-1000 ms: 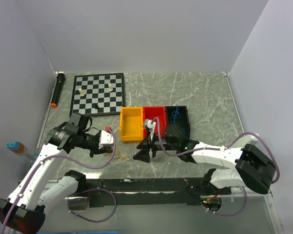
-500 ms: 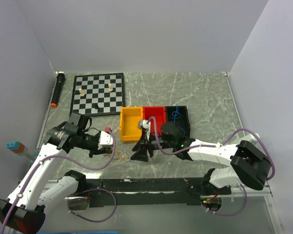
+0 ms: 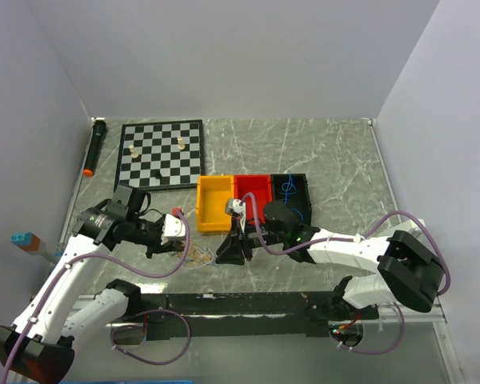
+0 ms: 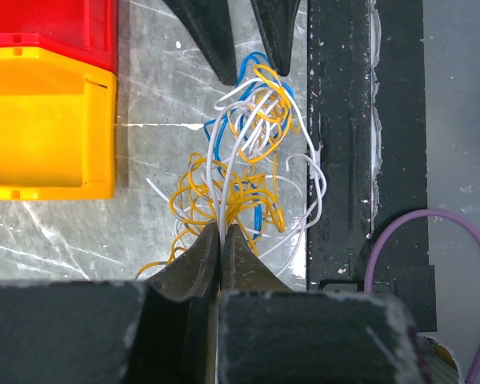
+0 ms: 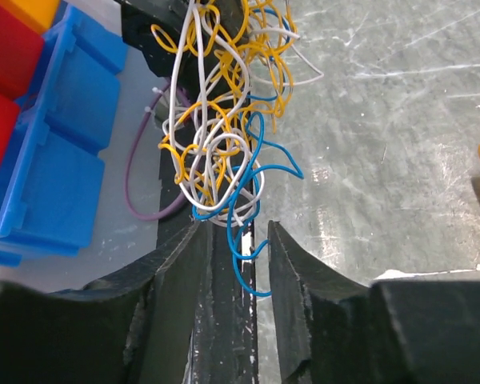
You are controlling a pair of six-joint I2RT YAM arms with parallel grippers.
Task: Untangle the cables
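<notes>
The cables (image 4: 244,152) are one messy knot of white, blue and yellow-tan wire, held up above the table (image 3: 328,160) near its front edge, just in front of the yellow bin (image 3: 214,204). The left gripper (image 4: 222,240) has its jaws pinched tight on a white strand at one side of the knot. The right gripper (image 5: 236,232) comes in from the opposite side, jaws roughly halfway apart with a blue loop lying between them, not clamped as far as I can see. The red bin (image 3: 254,188) is right beside the yellow one, then a black bin (image 3: 292,192) with some blue wire in it. The chessboard (image 3: 160,154) is further back on the left.
</notes>
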